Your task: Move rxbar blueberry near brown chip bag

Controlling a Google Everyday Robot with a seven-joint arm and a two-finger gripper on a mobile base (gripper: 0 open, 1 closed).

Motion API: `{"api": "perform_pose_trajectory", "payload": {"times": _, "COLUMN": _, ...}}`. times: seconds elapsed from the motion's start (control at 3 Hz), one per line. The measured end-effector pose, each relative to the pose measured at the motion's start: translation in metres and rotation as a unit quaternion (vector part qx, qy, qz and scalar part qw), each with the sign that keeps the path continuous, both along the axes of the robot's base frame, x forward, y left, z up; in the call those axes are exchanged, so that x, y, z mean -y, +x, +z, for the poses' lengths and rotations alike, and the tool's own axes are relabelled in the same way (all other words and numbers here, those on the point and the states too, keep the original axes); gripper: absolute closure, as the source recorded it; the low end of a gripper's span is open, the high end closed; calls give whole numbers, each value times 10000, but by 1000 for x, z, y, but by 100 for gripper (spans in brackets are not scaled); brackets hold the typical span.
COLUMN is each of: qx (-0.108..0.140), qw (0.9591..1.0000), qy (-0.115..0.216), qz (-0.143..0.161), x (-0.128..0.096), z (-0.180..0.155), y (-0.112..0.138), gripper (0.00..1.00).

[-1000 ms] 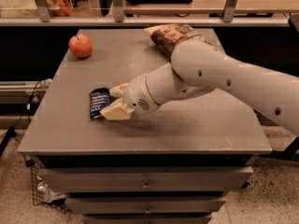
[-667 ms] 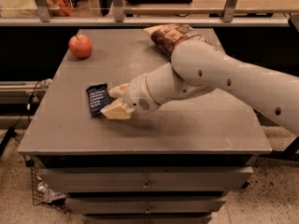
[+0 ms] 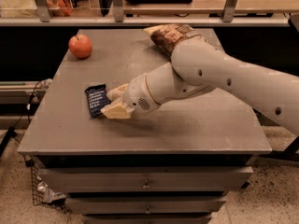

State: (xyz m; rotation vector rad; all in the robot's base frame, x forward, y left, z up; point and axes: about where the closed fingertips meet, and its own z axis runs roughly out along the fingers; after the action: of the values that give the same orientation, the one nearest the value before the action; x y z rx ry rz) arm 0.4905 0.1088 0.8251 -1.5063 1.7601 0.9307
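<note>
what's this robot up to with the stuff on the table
The robot's pincer is at the right end of the rxbar, near the front left of the table. The chip bag lies at the far edge, partly behind the arm, so the bar is not yet near it. An apple sits at the far left.

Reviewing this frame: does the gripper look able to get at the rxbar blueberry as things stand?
Probably yes. The gripper sits low over the table, right at the edge of the rxbar blueberry, with its fingers closed. Nothing lies between them; the apple and the brown chip bag are well off.
</note>
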Motion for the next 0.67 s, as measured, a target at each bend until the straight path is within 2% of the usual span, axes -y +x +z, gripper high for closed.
{"api": "perform_pose_trajectory", "payload": {"times": 0.33, "qx": 1, "qw": 10000, "qy": 0, "qz": 0, "x": 0, "z": 0, "y": 0, "gripper": 84}}
{"api": "perform_pose_trajectory", "payload": {"times": 0.67, "qx": 3, "qw": 10000, "qy": 0, "qz": 0, "x": 0, "z": 1, "y": 0, "gripper": 51}}
